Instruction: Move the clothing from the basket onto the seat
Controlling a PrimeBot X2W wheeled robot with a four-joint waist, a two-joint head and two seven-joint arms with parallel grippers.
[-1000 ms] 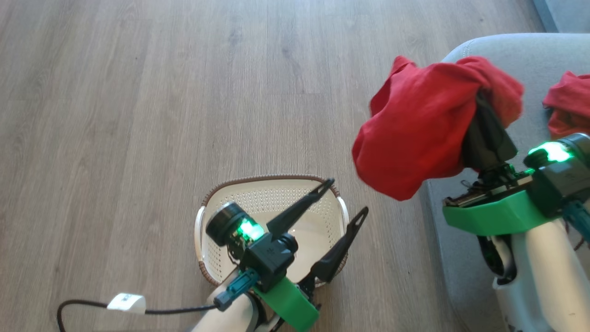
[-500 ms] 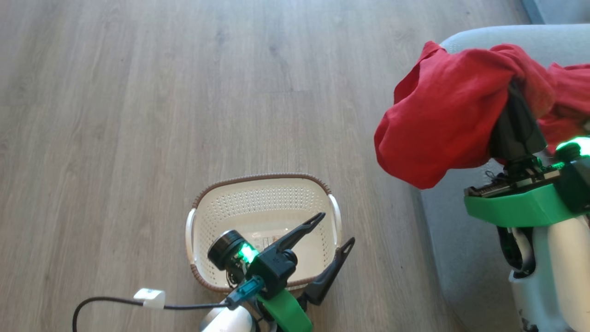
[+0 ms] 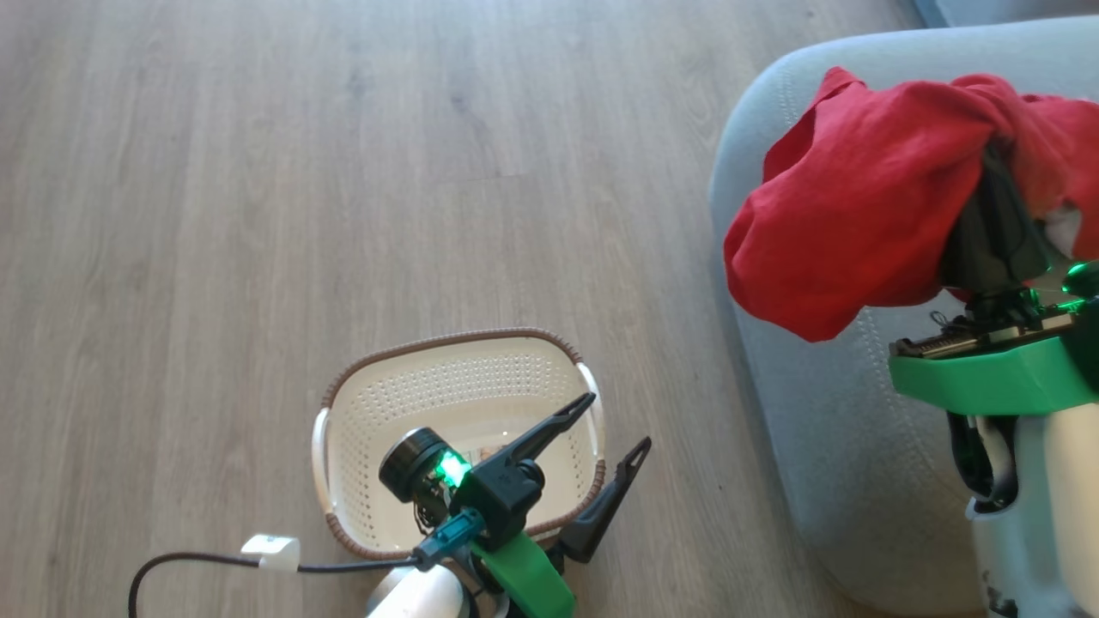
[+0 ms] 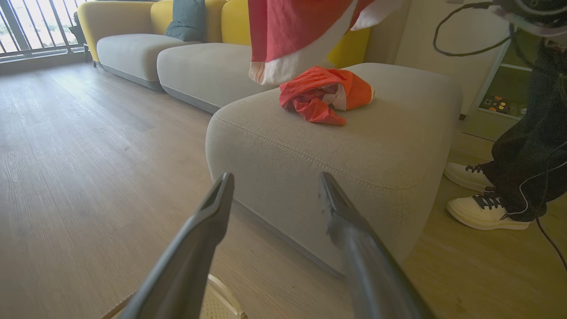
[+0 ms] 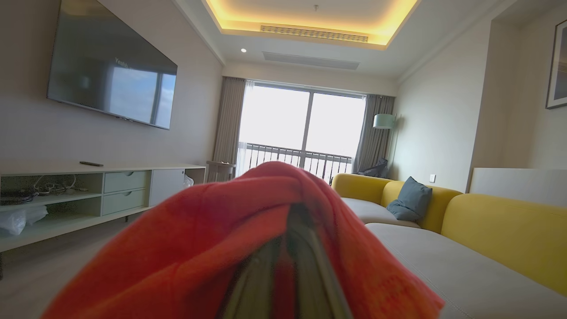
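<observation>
Grips one red garment (image 3: 841, 215) of the clothing in the right pincer (image 5: 292, 241), fingers clenched together and wrapped in the folds. Holds that bundle in the air above the seat (image 3: 807, 412), over its rounded corner, with fabric drooping past the edge nearest the basket (image 3: 446, 342). Shows white trim along the hanging hem in the left wrist view. Finds the second red garment (image 4: 325, 93) lying crumpled on top of the seat, farther in from that corner and, in the left wrist view, just below the hanging one. Carries the left pincer (image 3: 616, 422) released, both dark fingers spread wide, low over the floor (image 3: 258, 215) off the seat's side and apart from the cushion. Points those fingers toward the seat, across the basket's seat-side rim. Finds the basket standing on the floor beside the seat, apart from it, perforated walls and pale bottom bare to view. Takes in a person's pale shoes (image 4: 483, 208) on the floor at the seat's side away from the basket.
</observation>
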